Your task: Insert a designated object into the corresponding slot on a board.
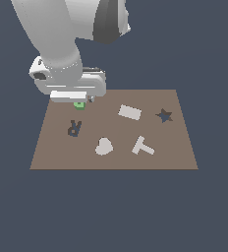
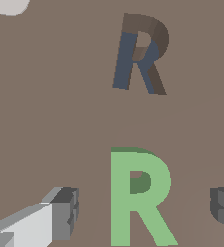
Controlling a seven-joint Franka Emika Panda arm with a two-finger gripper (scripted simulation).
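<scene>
The designated object, a light-green R block (image 2: 139, 193) (image 1: 79, 104), lies on the brown board (image 1: 160, 150) near its far edge on the exterior view's left. My gripper (image 2: 143, 212) (image 1: 79, 100) hangs right over it, open. Its fingers (image 2: 63, 212) stand on either side of the block, with a gap showing on each side. The slot, a dark navy R-shaped cutout (image 2: 138, 55) (image 1: 74, 128), is empty and sits a short way from the block, toward the board's near edge. In the exterior view the hand hides most of the block.
The board also carries a pale grey rectangle (image 1: 129, 112), a heart (image 1: 103, 146) (image 2: 7, 5) and a T piece (image 1: 142, 146), plus a dark star-shaped cutout (image 1: 164, 115). Around the board is plain dark blue ground. The arm's white links rise over the board's far corner on the exterior view's left.
</scene>
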